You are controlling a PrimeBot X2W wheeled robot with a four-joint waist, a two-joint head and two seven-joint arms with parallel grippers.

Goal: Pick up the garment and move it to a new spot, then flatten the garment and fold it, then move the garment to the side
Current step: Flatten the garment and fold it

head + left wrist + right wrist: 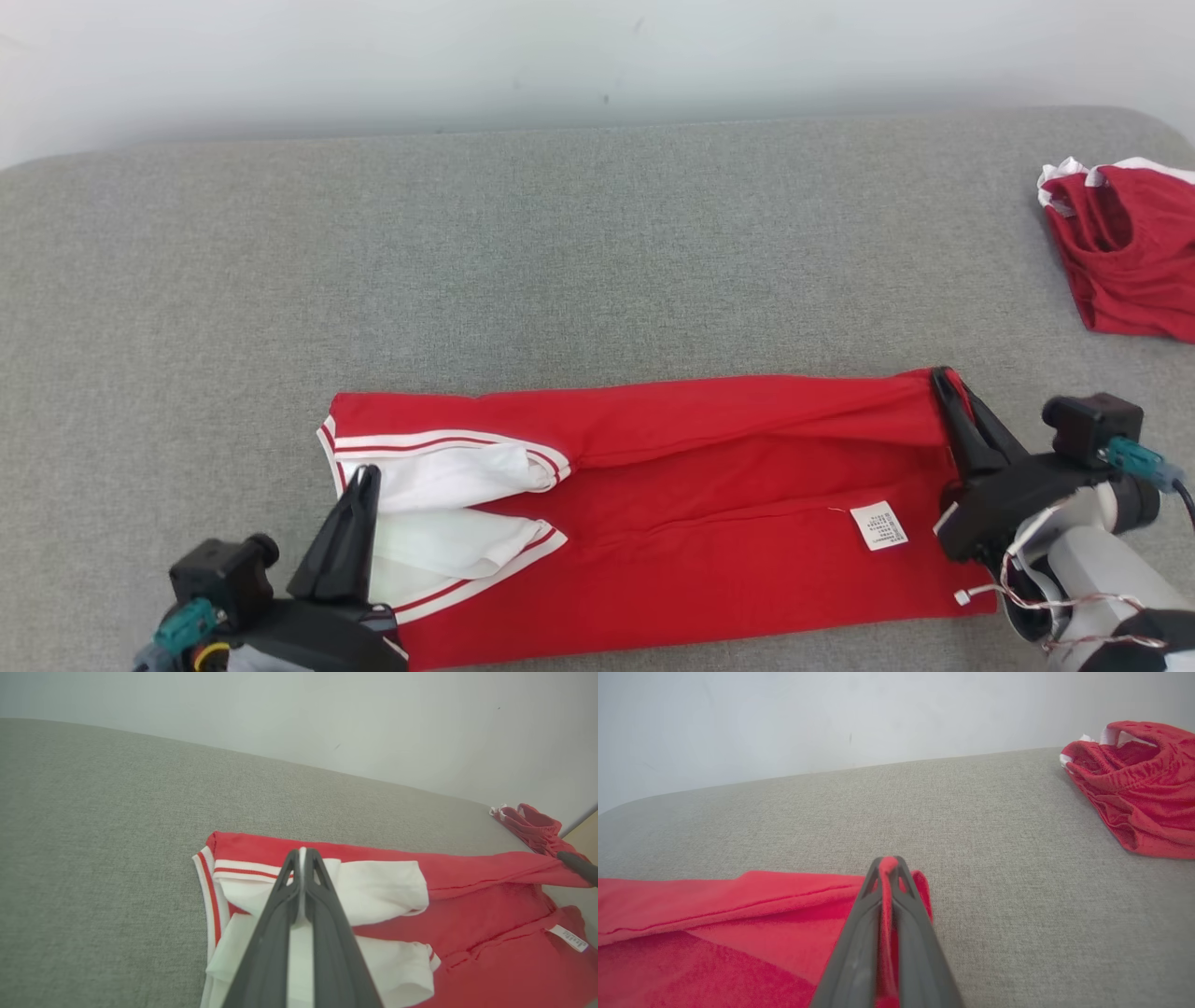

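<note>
The garment (709, 485) is a red shirt with white, red-striped sleeves, lying lengthwise along the near side of the grey surface with its far half folded over toward me. My left gripper (366, 474) is shut on the white sleeve end at the garment's left; the left wrist view shows white fabric pinched between its fingers (302, 868). My right gripper (939, 375) is shut on the red hem corner at the right end, and red cloth (888, 891) sits between its closed fingers in the right wrist view. A white care label (878, 525) lies face up near the right end.
A second red garment (1125, 247) with white trim lies crumpled at the far right edge of the grey padded surface (523, 252). A pale wall rises behind the surface. Open grey fabric stretches beyond and left of the shirt.
</note>
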